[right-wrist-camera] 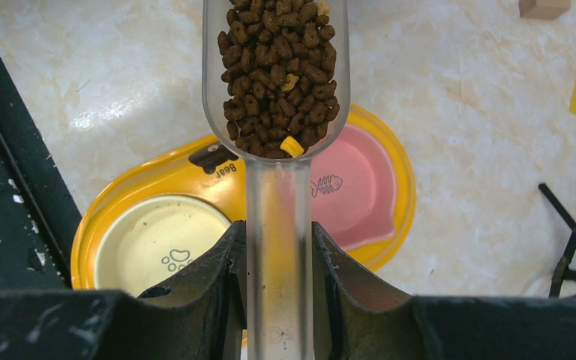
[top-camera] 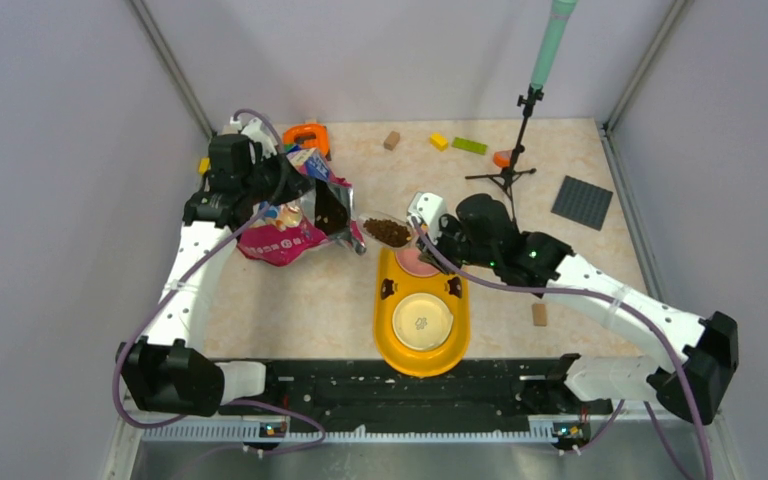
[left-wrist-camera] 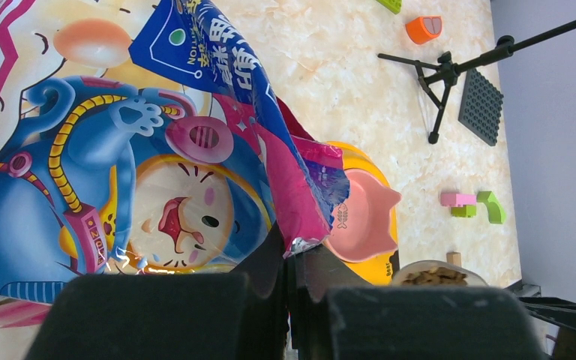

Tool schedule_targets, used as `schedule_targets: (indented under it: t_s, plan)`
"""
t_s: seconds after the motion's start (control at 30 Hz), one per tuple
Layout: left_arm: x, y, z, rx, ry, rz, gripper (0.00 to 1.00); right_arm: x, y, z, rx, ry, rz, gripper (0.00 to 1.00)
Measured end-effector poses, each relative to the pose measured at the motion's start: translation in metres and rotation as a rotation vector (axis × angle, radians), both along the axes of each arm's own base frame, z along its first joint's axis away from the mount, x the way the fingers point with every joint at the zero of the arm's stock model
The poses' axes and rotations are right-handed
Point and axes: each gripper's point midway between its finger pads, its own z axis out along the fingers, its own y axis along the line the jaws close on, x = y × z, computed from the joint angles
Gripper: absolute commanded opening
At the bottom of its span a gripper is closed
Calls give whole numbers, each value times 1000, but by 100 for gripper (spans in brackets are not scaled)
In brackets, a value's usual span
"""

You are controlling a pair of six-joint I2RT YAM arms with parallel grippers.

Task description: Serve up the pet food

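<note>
My right gripper [right-wrist-camera: 279, 247] is shut on the handle of a clear plastic scoop [right-wrist-camera: 277, 195]. The scoop is full of dark brown pet food [right-wrist-camera: 279, 71] and hangs above the far end of the yellow double feeder [right-wrist-camera: 157, 176]. The feeder holds a pink cat-shaped bowl [right-wrist-camera: 360, 191] and a cream bowl [right-wrist-camera: 150, 244]; both look empty. In the top view the loaded scoop [top-camera: 388, 232] sits between the bag's mouth and the pink bowl [top-camera: 420, 263]. My left gripper [left-wrist-camera: 305, 259] is shut on the edge of the magenta-and-blue cat food bag [left-wrist-camera: 120, 172], holding it open [top-camera: 305, 215].
A black tripod stand [top-camera: 512, 165] with a green pole stands behind the right arm. A dark grey baseplate [top-camera: 582, 202] lies at the right. Toy bricks [top-camera: 468, 145], a tan block [top-camera: 392, 140] and an orange object [top-camera: 307, 135] lie at the back; another tan block [top-camera: 539, 314] lies right of the feeder.
</note>
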Motion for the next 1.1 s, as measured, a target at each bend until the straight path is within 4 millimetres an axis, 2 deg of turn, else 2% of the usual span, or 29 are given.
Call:
schedule_targets:
  t_s: [0.1,0.17,0.43,0.5,0.8,1.0,1.1]
  plan:
    - [0,1,1,3,-2,6,0,-6,-11,2,8,29,-50,0]
    - [0,2,2,6,-5,12,0,-9,-19,-3,-1,62,-88,0]
    - [-4,6,5,16,-8,31,0,-13,-56,-58,-220,294,-306,0]
    - [-6,7,5,18,-11,36,0,-13,-60,-64,-257,332,-341,0]
    - [-11,8,3,18,-11,37,0,-4,-65,-66,-371,419,-431,0]
    - [-14,8,2,15,-17,38,0,-9,-70,-76,-473,496,-460,0]
    - [-15,8,1,15,-20,39,0,-10,-72,-73,-505,518,-475,0]
